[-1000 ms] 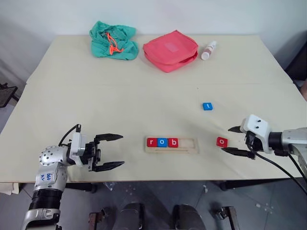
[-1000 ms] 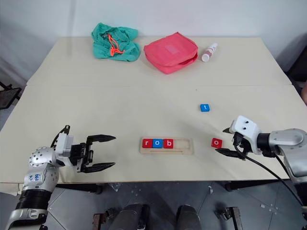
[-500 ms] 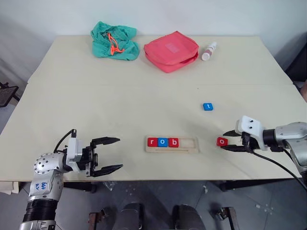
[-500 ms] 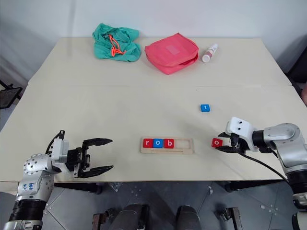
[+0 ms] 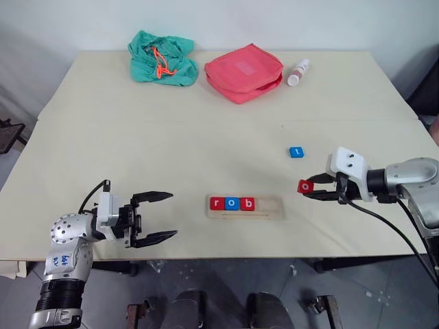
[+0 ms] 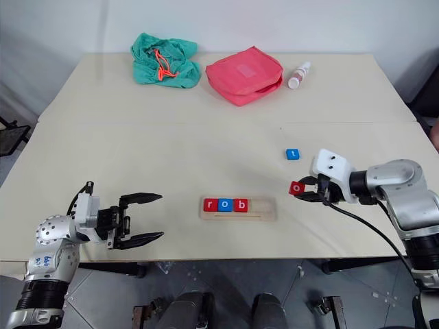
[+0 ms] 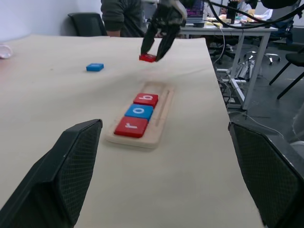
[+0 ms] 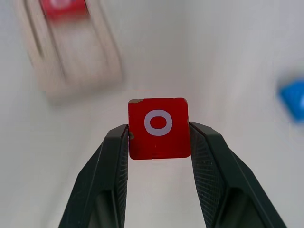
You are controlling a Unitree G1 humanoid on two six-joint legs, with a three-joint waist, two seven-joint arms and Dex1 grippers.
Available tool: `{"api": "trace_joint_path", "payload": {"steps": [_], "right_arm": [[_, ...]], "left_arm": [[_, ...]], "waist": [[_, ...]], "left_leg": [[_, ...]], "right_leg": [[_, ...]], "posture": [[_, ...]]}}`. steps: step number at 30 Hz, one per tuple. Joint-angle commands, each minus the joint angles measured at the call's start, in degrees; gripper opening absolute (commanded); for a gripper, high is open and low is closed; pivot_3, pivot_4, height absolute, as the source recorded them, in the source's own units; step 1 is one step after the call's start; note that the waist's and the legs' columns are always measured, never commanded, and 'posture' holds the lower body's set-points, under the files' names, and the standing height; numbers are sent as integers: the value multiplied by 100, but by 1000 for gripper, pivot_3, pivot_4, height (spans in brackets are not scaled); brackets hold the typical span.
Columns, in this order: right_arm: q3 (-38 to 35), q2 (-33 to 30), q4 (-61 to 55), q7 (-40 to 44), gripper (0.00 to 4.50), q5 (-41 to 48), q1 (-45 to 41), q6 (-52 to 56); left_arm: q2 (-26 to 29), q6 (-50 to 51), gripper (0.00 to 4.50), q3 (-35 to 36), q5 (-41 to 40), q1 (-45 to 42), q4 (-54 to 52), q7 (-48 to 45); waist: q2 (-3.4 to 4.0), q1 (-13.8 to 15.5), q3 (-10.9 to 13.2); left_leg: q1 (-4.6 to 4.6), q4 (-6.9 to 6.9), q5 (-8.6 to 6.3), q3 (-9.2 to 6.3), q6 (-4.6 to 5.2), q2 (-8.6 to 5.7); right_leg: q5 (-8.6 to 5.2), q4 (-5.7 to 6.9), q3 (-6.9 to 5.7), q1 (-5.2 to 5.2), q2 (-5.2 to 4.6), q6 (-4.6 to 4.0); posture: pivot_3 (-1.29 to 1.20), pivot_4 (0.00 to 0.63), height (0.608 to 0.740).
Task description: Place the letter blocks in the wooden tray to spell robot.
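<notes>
My right gripper (image 5: pixel 310 189) is shut on a red letter block "o" (image 8: pixel 158 128), held just above the table to the right of the wooden tray (image 5: pixel 267 208). Three blocks lie in the tray's left part: a red "r" (image 5: pixel 217 203), a blue "o" (image 5: pixel 232 203) and a red "b" (image 5: pixel 247 203). Its right part is bare. A blue "t" block (image 5: pixel 296 152) lies flat on the table, farther back than the held block. My left gripper (image 5: pixel 159 217) stands open near the table's front left edge, pointing toward the tray with nothing between its fingers.
At the back of the table lie a crumpled green cloth (image 5: pixel 162 57), a red pouch (image 5: pixel 243 71) and a small white bottle (image 5: pixel 298 72) on its side. In the left wrist view a person (image 7: pixel 124 15) and office chairs show beyond the table's far end.
My right gripper closed on the red "o" block, lifted it off the table and carried it left toward the tray. The left gripper stayed in place.
</notes>
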Motion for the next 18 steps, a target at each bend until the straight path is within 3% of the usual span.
{"api": "trace_joint_path", "payload": {"steps": [1,9,18], "right_arm": [[232,232,-744,27,1447,296,-289,594],[1090,656,-642,12,1447,-159,-660,463],[1292,834,-207,164,1447,-374,-767,98]], "left_arm": [[-38,-103,4500,-12,-42,-30,-2,-47],[-97,-149,4500,-3,-65,138,-184,14],[-77,-173,4500,63,-84,388,-396,152]], "waist": [[0,-1,0],[-1,-4,0],[-1,-5,0]], "left_leg": [[-1,0,0,0,0,0],[-6,2,0,-11,0,-8],[-6,0,0,-10,0,-7]], "right_leg": [[0,0,0,0,0,0],[0,1,-1,-2,-4,0],[0,3,-2,-6,-3,0]], "posture": [[0,150,740],[0,150,740],[0,150,740]]}}
